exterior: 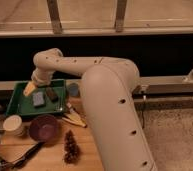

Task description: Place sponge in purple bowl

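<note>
Jaws first: spread or pressed together, I cannot tell. The gripper (30, 88) hangs over the far-left corner of the green tray (20, 111), just left of the sponge (38, 99), which lies flat in the tray beside a darker brown block (51, 94). I'd call this the reach-to-grasp step, with the pick not yet made. Next move: shift right, drop onto the sponge and not the brown block, then bring it to the purple bowl (44, 127), sitting on the worktop (50, 157) just near-side of the tray.

arm (90, 65) stretched sideways, wrist bent, end effector (30, 88) low, view left
</note>
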